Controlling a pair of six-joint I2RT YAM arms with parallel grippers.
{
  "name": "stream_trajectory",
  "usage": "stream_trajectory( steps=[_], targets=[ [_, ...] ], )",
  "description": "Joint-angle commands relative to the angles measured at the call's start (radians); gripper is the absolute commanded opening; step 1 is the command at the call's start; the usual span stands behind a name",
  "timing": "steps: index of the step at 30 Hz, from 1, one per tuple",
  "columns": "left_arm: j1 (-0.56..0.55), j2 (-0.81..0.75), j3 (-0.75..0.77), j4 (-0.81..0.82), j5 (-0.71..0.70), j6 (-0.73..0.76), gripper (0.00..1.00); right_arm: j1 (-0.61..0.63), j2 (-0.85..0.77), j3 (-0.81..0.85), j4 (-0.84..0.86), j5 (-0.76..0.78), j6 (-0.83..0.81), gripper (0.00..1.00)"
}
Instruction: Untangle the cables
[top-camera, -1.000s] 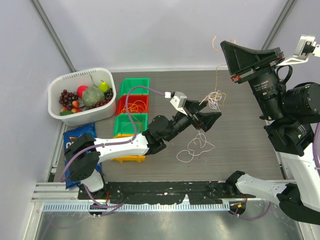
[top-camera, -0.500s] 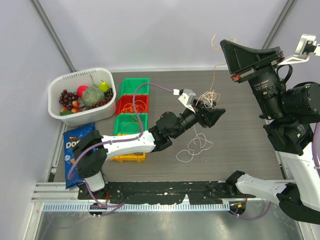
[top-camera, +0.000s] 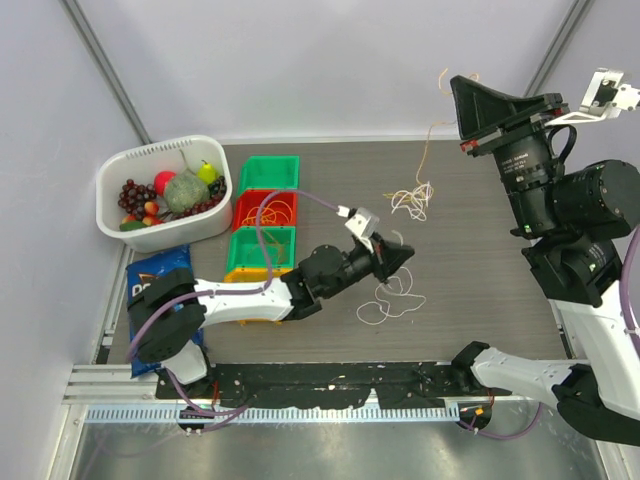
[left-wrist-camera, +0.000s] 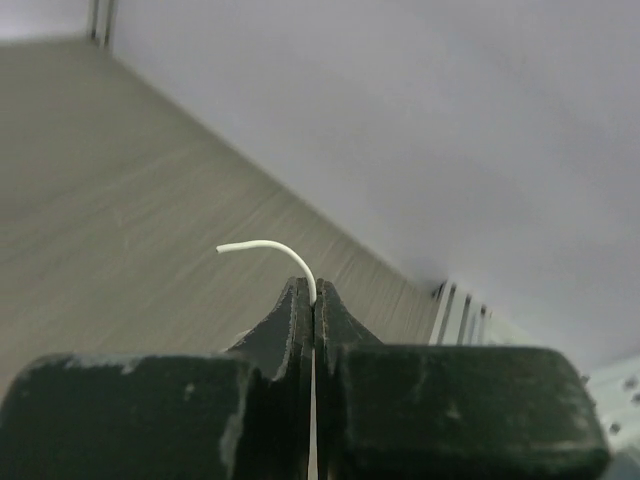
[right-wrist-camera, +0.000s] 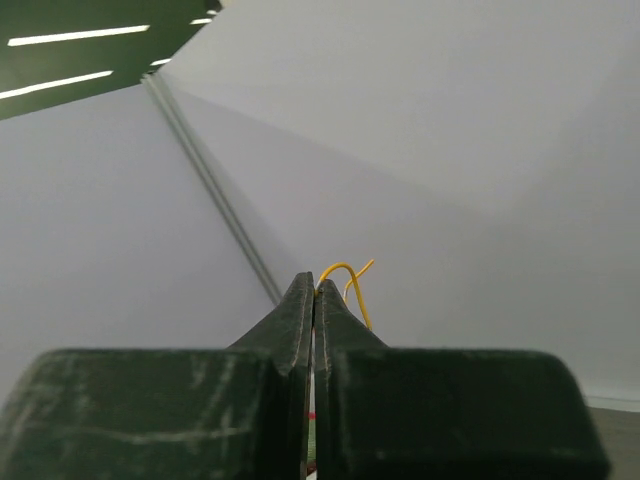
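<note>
The left gripper (left-wrist-camera: 314, 292) is clamping 1 white cable (left-wrist-camera: 262, 245), whose free end is curling out ahead of its tips. The right gripper (right-wrist-camera: 314, 288) is pinching 1 orange cable (right-wrist-camera: 345, 270). This strand is hanging below it toward a tangle (top-camera: 411, 200) in the air above the table (top-camera: 480, 250).

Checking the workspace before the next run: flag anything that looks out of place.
The cable tangle is hanging in the air above the table: an orange cable runs from it up to the right arm's fingers, raised high and shut on it. A blue chip bag lies half hidden beneath the left arm.
</note>
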Motion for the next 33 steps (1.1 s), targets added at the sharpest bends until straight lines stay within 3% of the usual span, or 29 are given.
stream_trajectory(
  steps=[1,8,12,15,20,26,31,32,33],
  targets=[
    [-0.005,-0.119,-0.155,-0.045,0.025,-0.019,0.0,0.007,0.031,0.028,-0.049,0.222,-0.148,0.01],
    [-0.011,-0.189,-0.206,-0.349,0.065,-0.002,0.0,0.004,0.08,-0.018,-0.087,0.473,-0.309,0.01],
    [-0.011,-0.137,-0.15,-0.508,0.067,0.027,0.0,-0.001,0.06,-0.203,-0.15,0.619,-0.256,0.01],
    [-0.014,-0.061,-0.09,-0.606,0.09,0.031,0.0,-0.057,0.059,-0.394,-0.278,0.714,-0.089,0.01],
    [-0.016,0.036,-0.022,-0.66,0.131,0.031,0.0,-0.332,0.013,-0.654,-0.423,0.508,0.212,0.01],
    [-0.019,0.079,0.05,-0.748,0.128,0.037,0.05,-0.47,-0.046,-0.855,-0.423,0.377,0.289,0.01],
    [-0.019,0.05,0.064,-0.817,0.116,0.041,0.3,-0.504,-0.066,-0.949,-0.42,0.323,0.297,0.04],
    [-0.019,0.039,0.065,-0.829,0.116,0.039,0.36,-0.504,-0.078,-0.955,-0.417,0.309,0.291,0.08],
    [-0.017,0.022,0.065,-0.831,0.078,0.037,0.43,-0.504,-0.084,-0.966,-0.399,0.256,0.263,0.21]
  ],
)
